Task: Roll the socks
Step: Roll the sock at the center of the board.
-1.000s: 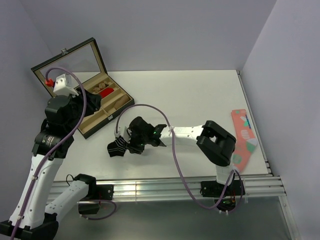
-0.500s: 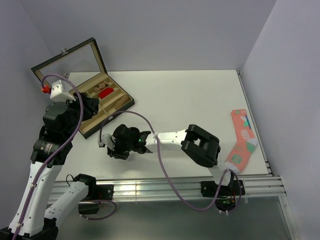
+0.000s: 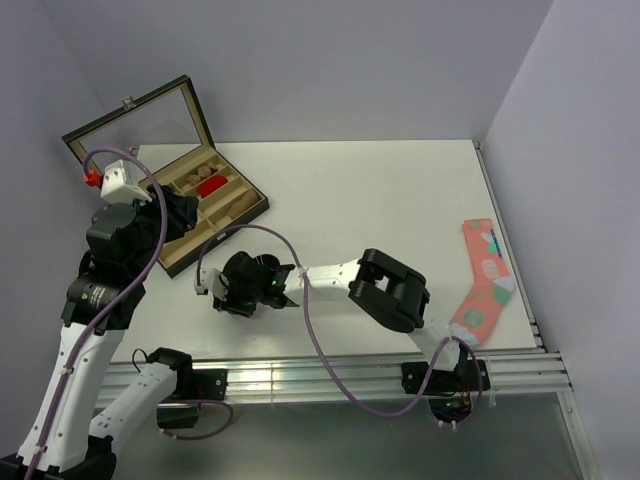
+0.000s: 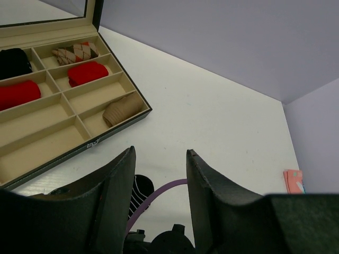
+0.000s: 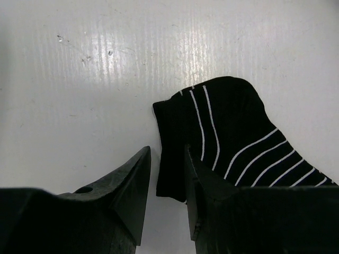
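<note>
The short black sock with thin white stripes lies flat on the white table and also shows in the left wrist view. My right gripper is open and low over the sock's left edge. That edge lies in the gap, with one finger over bare table and the other over the fabric. From above, the right gripper hides most of the sock. A tan-brown rolled sock rests in a compartment of the box. My left gripper hangs open and empty above the table, near the box.
The open compartment box at the left holds red bundles, an argyle one and a black one. A coral-pink patterned sock lies at the right edge. A purple cable arches over the right gripper.
The right arm has swung left, and its gripper now covers the black sock that lay beside it. The left wrist shifted slightly early on, then held still.
</note>
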Available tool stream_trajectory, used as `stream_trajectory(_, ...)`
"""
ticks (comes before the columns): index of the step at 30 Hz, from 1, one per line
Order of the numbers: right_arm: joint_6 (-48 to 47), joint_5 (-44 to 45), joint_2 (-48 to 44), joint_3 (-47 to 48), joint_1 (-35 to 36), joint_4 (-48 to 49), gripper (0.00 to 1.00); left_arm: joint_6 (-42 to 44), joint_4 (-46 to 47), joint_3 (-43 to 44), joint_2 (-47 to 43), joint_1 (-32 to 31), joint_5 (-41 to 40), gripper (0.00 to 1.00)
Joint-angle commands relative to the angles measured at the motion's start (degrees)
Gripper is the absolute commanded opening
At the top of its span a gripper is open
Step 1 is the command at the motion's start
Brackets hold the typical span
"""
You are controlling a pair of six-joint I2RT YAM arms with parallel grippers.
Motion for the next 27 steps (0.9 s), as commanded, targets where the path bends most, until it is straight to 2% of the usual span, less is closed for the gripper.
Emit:
stream_trajectory(1,-0.8,2.0,1.3,2.1,0.6,1.7,0.39,0.8,1.2,-0.1,-0.1,-0.3,0.3,0.48)
stream_trajectory(8,-2.0,4.2,1.8,2.6,0.5,-4.7,0.34,1.3,2.1,-0.7,1.5,-0.3,1.8,0.48)
stream_trajectory(11,-2.9,4.2,0.4,0.0,0.4,-6.1,0.31,1.0,3.2,-1.8,2.0,-0.3,2.6,0.48)
stream_trajectory(15,-4.5,1.5,-3.1,-2.4,-0.5,-9.1,0.23,0.6,4.0,-3.1,2.7,-0.3,2.9,0.48)
stream_trajectory(20,-5.5,-5.8,-7.0,-4.0,-3.0,-15.2,0.22,-1.4,6.6,-7.9,2.7,-0.3,2.1,0.47)
stream_trajectory(27,-8.2,-11.7,-10.3,-5.8,-7.5,-27.0,0.22,-4.7,13.5,-15.0,3.9,-0.5,3.3,0.45)
